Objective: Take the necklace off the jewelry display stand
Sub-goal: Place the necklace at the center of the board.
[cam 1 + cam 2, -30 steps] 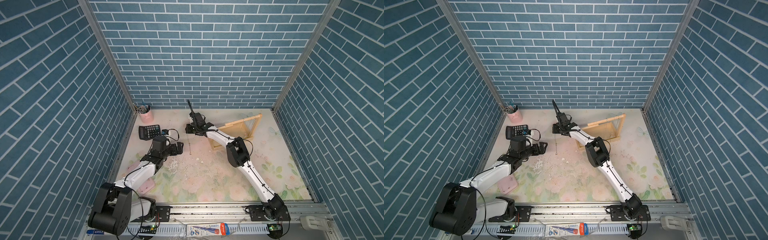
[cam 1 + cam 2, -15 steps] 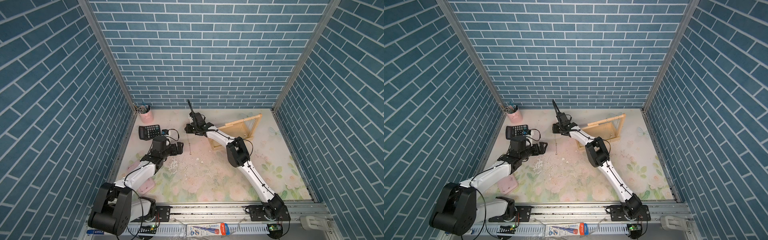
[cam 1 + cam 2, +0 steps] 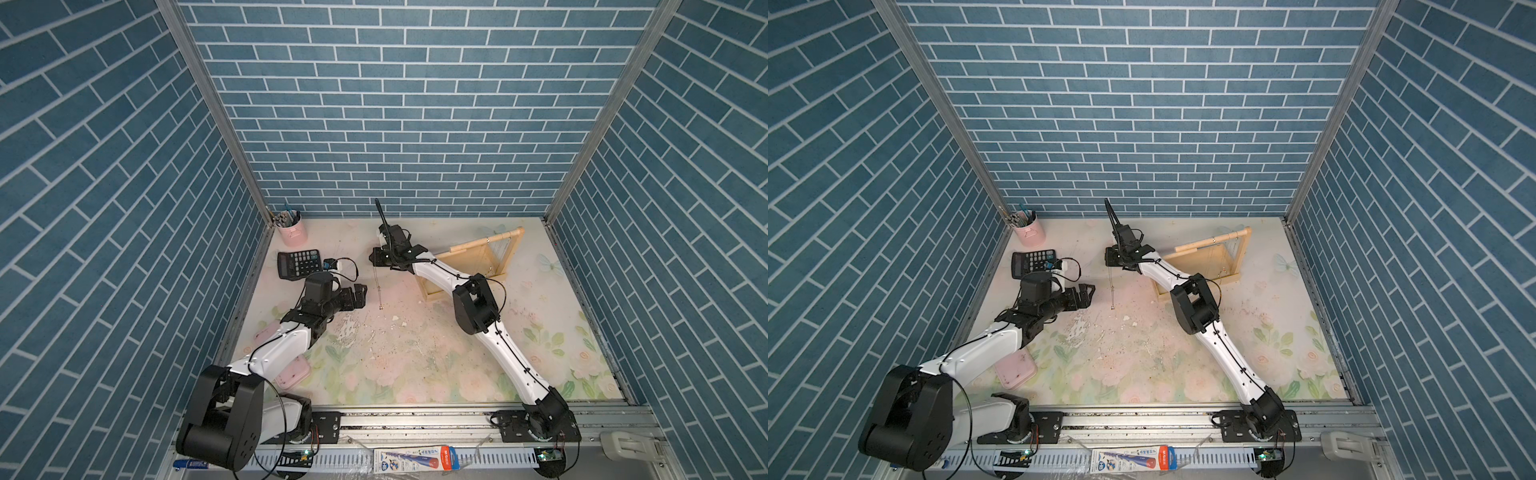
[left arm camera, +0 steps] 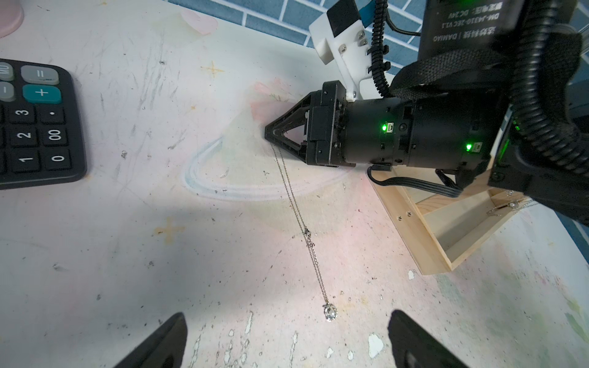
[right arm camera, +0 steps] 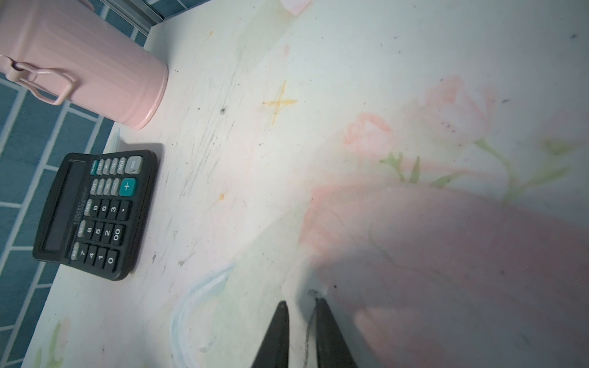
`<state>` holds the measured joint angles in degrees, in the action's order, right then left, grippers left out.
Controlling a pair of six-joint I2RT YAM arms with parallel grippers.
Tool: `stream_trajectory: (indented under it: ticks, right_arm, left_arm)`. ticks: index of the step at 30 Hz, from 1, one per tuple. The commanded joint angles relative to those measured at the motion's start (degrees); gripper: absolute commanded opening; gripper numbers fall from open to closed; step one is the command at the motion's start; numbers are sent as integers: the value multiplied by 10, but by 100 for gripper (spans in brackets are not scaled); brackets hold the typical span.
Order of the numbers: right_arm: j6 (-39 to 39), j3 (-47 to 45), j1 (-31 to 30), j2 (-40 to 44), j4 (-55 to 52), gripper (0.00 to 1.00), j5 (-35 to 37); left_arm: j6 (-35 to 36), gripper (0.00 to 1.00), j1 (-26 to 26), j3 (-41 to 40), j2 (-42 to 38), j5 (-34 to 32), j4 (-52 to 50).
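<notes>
— Silver chain of the necklace [image 5: 308,331] is seen at the right gripper [image 5: 301,302]; how are its jaws set?
— A narrow gap is shown between the two black fingertips [image 5: 280,321] in the right wrist view. The chain is threaded through that gap, and its end is curled against the tip of one finger. The gap is wider than the chain, so the jaws are read as slightly apart, with the chain touched rather than clamped
— Where is the necklace placed?
— Off the jewelry display stand [image 3: 473,259]. In the left wrist view it is stretched in a straight line from the right gripper's tips to a small clear pendant [image 4: 330,312] down at the table [image 3: 415,365]. Whether the pendant is rested on the surface or hung just above it cannot be told. In both top views the necklace [image 3: 378,286] [image 3: 1112,291] is found between the stand and the left gripper [image 3: 358,296], apart from both
— And the stand itself?
— It is set near the back edge, toward the back right corner
— How is the left gripper held?
— Its jaws are spread wide, as the left wrist view shows. Nothing is held or touched by it, and it is pointed toward the pendant. A black calculator [image 3: 300,264] is laid near the left edge, and a pink tin [image 3: 292,232] is stood in the back left corner
</notes>
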<state>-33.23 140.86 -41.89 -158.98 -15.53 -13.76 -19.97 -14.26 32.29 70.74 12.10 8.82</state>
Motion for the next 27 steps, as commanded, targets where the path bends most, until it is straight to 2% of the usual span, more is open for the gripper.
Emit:
stream_trajectory:
  ticks: [1, 27]
  right_arm:
    - [-12, 1, 5, 26, -27, 18, 0]
    - [-8, -10, 5, 66, -31, 33, -6]
  left_arm:
    - [3, 100, 2, -5, -2, 5, 6]
    - [4, 100, 2, 10, -18, 6, -16]
